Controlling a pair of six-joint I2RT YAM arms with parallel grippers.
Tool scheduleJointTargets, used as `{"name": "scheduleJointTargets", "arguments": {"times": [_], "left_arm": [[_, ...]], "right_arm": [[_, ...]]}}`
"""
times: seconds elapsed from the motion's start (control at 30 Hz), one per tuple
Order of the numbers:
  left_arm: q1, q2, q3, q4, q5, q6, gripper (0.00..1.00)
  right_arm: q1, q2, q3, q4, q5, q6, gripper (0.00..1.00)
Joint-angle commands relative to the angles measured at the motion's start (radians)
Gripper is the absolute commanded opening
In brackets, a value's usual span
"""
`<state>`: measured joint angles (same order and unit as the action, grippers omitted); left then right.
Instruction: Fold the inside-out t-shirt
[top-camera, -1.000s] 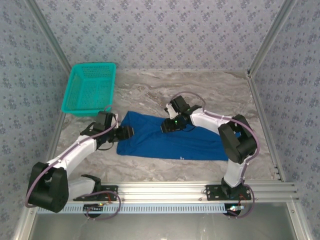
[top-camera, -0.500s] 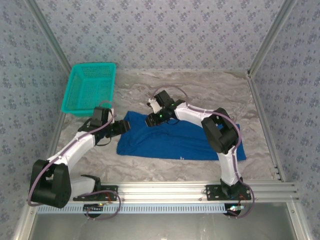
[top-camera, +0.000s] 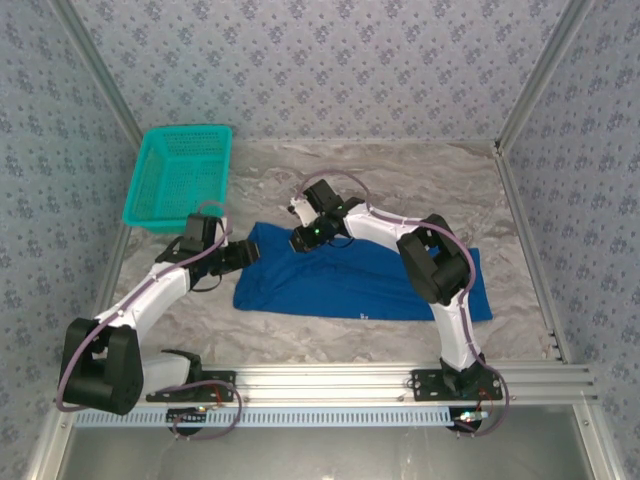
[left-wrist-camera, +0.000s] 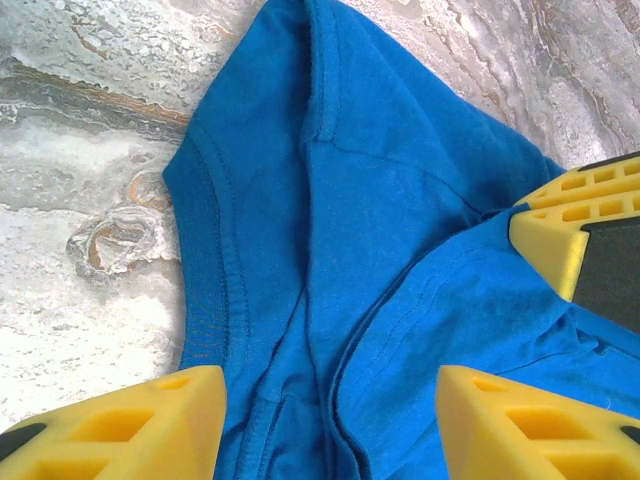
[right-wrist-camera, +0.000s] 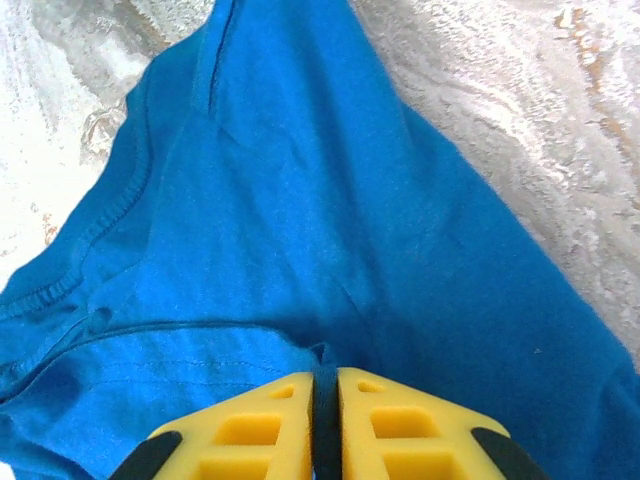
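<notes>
The inside-out t-shirt (top-camera: 365, 287) lies spread across the marble table, royal blue with its seams showing. My left gripper (top-camera: 250, 256) hangs open over the shirt's left end, and its yellow fingers (left-wrist-camera: 175, 415) straddle a wrinkled hem and seam (left-wrist-camera: 330, 410). My right gripper (top-camera: 299, 240) reaches in from the right to the shirt's upper left part. In the right wrist view its jaws (right-wrist-camera: 325, 385) are pressed together on a small pinched fold of the blue cloth (right-wrist-camera: 300, 200). One yellow finger of the right gripper (left-wrist-camera: 555, 225) shows in the left wrist view, close to my left gripper.
A teal mesh basket (top-camera: 180, 175) stands at the back left, just beyond the left arm. Bare marble table (top-camera: 420, 185) lies behind the shirt. Patterned walls and metal frame rails enclose the table on three sides.
My right arm has swung left across the shirt to its upper left part, and its jaws have closed on the cloth. The left gripper drew back slightly to the left.
</notes>
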<state>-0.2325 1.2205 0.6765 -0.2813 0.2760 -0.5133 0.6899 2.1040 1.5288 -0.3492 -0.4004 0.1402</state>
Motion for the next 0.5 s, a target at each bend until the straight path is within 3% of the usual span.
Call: {"name": "scheduleJointTargets", "arguments": {"times": [0.0, 0.2, 0.47], "left_arm": [[0.012, -0.001, 0.023, -0.012, 0.007, 0.021, 0.57], [0.023, -0.013, 0.026, -0.02, -0.02, 0.02, 0.58], [0.027, -0.024, 0.036, -0.035, -0.032, 0.024, 0.58]], "right_arm": [[0.011, -0.036, 0.008, -0.055, -0.035, -0.017, 0.13], [0.04, -0.156, -0.107, -0.028, -0.14, -0.031, 0.12], [0.107, -0.287, -0.3, -0.034, -0.149, -0.057, 0.14]]}}
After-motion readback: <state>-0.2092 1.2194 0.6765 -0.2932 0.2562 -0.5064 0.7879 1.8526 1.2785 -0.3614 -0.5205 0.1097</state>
